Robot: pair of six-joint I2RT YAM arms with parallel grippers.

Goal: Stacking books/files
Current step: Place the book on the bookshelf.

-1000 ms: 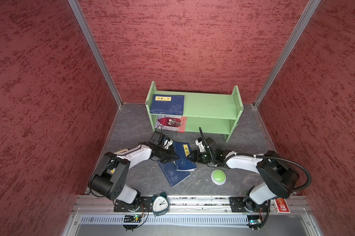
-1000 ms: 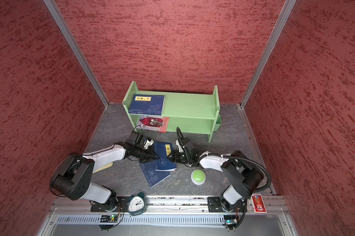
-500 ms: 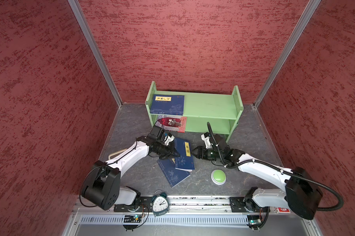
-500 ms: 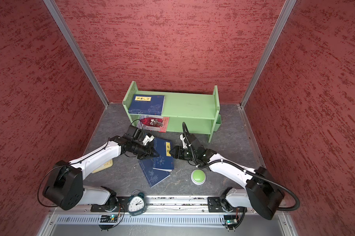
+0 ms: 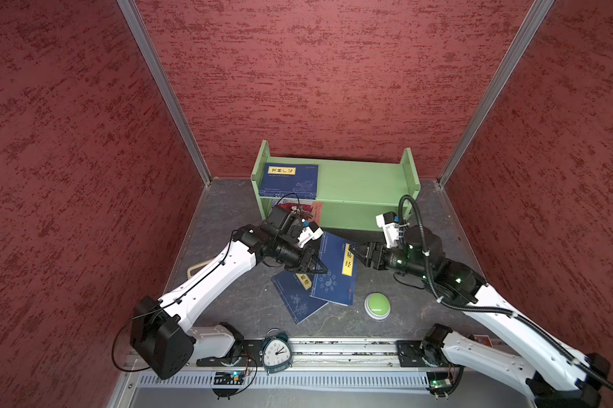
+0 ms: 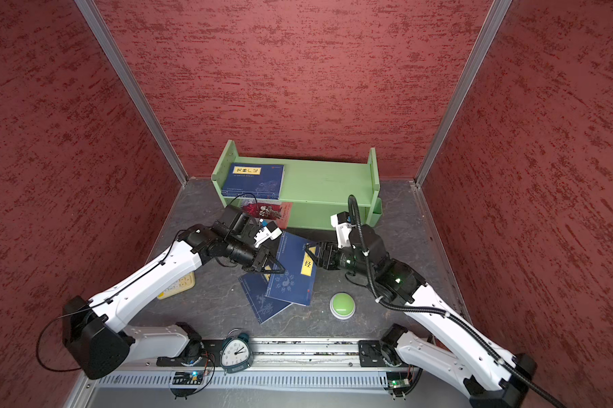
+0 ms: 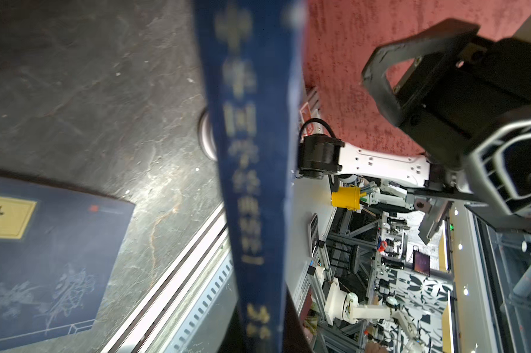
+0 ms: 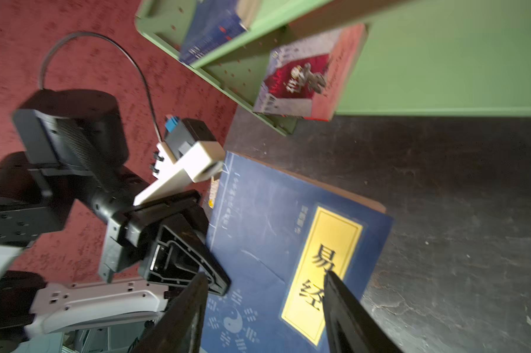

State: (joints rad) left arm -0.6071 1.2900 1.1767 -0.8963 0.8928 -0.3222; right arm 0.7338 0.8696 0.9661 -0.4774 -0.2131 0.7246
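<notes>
Nearest, an alarm clock (image 5: 276,353) stands on the front rail, and a green button (image 5: 377,304) sits just beyond it on the dark table (image 5: 224,201). A flat navy book (image 5: 296,303) lies beside the button, partly covered by the held navy book (image 5: 333,279) with the yellow label. The left gripper (image 5: 317,269) is clamped tight on the held book's left edge; the left wrist view shows its spine edge-on. The right gripper (image 5: 353,252) faces it from the opposite side, fingers (image 8: 194,305) parted over the yellow label. I cannot tell if they touch it. Farther back, the green shelf (image 5: 361,183) carries a red-and-white book (image 5: 317,212) on its lower level and a shelved navy book (image 5: 289,180) on top.
</notes>
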